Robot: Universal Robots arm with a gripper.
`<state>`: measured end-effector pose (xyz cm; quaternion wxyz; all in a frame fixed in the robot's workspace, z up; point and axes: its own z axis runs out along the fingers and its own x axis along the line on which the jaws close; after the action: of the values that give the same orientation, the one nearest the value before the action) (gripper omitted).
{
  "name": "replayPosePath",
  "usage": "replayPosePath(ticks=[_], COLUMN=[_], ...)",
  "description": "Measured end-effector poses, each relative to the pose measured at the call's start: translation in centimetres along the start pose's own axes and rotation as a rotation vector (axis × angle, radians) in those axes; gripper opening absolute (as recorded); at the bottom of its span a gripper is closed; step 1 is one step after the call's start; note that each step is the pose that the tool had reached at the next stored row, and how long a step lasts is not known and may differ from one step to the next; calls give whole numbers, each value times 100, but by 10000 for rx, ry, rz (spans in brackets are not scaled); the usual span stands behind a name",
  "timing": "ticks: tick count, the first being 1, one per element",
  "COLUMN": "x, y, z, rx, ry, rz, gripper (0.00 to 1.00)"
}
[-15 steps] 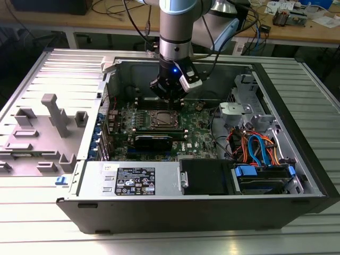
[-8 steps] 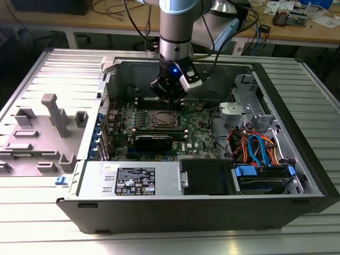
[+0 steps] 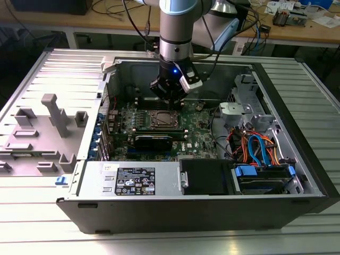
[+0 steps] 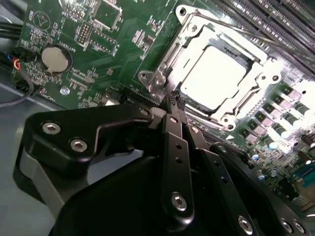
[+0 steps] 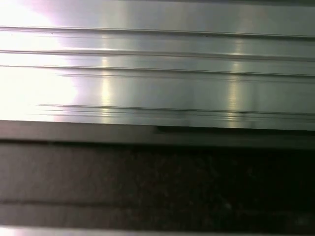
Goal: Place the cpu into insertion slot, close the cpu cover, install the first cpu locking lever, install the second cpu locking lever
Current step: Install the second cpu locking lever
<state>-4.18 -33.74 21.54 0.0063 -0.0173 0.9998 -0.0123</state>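
Note:
The cpu (image 4: 212, 73) lies flat in the insertion slot (image 3: 163, 120), its metal top glaring bright in the second wrist view. The cpu cover (image 4: 231, 114) is down around it as a silvery frame. My gripper (image 4: 173, 100) is shut with nothing between the black fingers. Its tips hang just over the socket's edge near one corner of the frame. In the exterior view the gripper (image 3: 169, 100) points straight down inside the open computer case, just behind the socket. I cannot make out how the locking levers stand.
A coin battery (image 4: 55, 58) and black memory slots (image 4: 275, 19) flank the socket. The power supply (image 3: 135, 179) and a drive bay with orange and blue cables (image 3: 255, 149) sit nearer the front. A grey fixture (image 3: 53, 114) stands on the ribbed table (image 5: 157, 73).

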Motion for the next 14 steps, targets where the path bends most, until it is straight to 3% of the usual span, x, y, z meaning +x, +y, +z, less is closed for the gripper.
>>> replayPosePath(ticks=[5,8,12,14], x=[2,-13,-14,-12], y=[-105,-133,-148,-206], z=[2,-8,-92,-91], rx=[0,-6,-13,-13], ry=[20,167,224,240], rz=[-1,-5,-6,-7], gripper=[11,11,11,11])
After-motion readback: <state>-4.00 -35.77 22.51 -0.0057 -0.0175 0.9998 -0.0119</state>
